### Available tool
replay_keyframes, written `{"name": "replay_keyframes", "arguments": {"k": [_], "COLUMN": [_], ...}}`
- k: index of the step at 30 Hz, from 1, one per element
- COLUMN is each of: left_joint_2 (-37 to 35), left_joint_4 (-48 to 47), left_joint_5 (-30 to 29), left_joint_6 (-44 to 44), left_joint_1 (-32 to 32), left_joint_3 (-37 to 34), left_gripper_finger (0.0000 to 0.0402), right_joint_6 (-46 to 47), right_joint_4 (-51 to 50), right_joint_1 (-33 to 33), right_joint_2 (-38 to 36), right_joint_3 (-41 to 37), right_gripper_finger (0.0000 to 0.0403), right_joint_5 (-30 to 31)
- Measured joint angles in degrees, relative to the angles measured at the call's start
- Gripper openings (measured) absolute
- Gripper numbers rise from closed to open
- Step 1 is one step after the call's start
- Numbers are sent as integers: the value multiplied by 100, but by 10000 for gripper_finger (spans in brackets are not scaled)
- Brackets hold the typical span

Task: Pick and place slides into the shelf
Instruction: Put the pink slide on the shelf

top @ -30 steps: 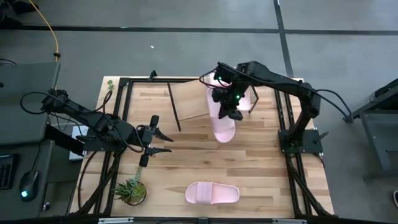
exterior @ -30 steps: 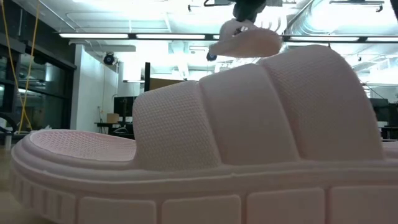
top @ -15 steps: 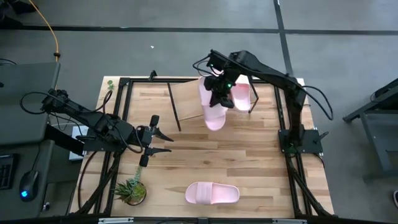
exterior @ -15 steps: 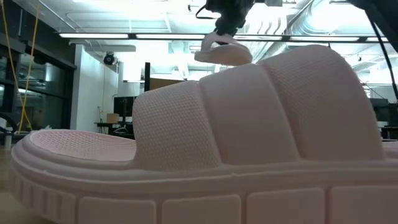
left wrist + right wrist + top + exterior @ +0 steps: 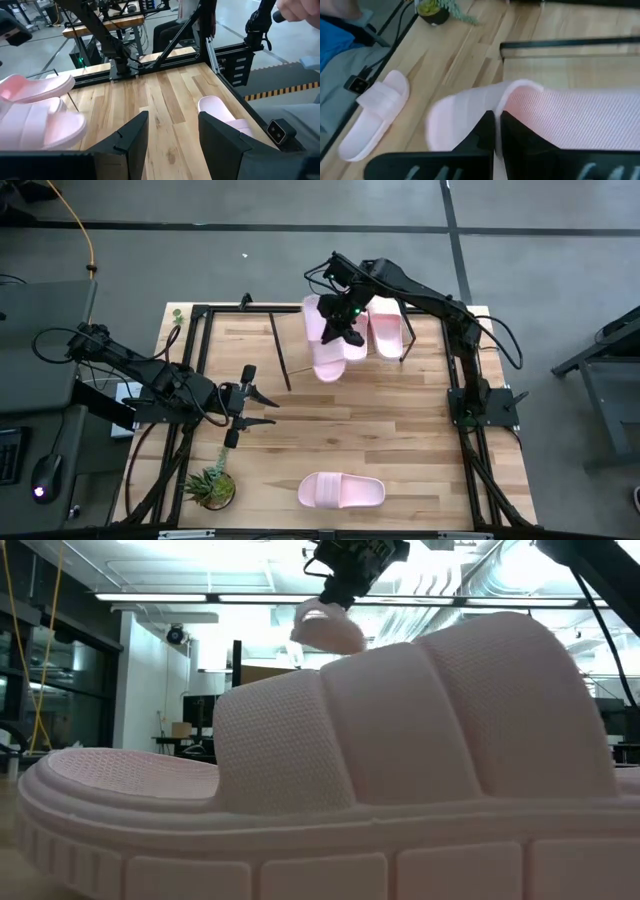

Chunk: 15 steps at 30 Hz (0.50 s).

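Note:
My right gripper (image 5: 343,323) is shut on a light-pink slide (image 5: 325,350) and carries it in the air above the slanted light-wood shelf (image 5: 295,340) at the table's far side. In the low view the same slide (image 5: 325,630) hangs high under that gripper (image 5: 345,580). A second slide (image 5: 386,330) lies sole-down on the shelf's right part. A third slide (image 5: 342,492) lies flat near the table's near edge and fills the low view (image 5: 330,770). The fourth is on the shelf, between the held slide and the second one. My left gripper (image 5: 262,402) waits open at the table's left (image 5: 172,132). My right gripper comes from above, pointing down, and pinches the slide at the edge of its wide strap (image 5: 501,102). One finger (image 5: 482,135) lies on the strap's outer side and the other (image 5: 517,137) on the footbed side. The slide is lifted clear and hangs tilted below the fingers.
A black metal frame (image 5: 196,370) runs round the tabletop's sides. A small potted plant (image 5: 210,486) stands at the near left corner. Bare wood (image 5: 380,430) lies between the shelf and the near slide. A person's blue sleeve shows beyond the table (image 5: 340,40).
My right gripper has carried the slide farther toward the far edge and to the left, over the shelf. The slide stayed lifted and shut in the fingers and turned slightly. The left arm kept still.

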Motion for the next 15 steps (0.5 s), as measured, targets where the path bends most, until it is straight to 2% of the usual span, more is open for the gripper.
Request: {"name": "replay_keyframes", "arguments": {"k": [5,15], "left_joint_2": [0,-2], "left_joint_4": [0,-4], "left_joint_5": [0,2], "left_joint_6": [-2,-2], "left_joint_1": [0,0], "left_joint_3": [0,0], "left_gripper_finger": [156,156], "right_joint_6": [-20,-125], "right_joint_4": [251,282], "right_joint_1": [0,-76], "right_joint_2": [1,221], "right_joint_3": [-4,-11], "right_gripper_finger": [0,0], "right_joint_5": [-269,-307]}}
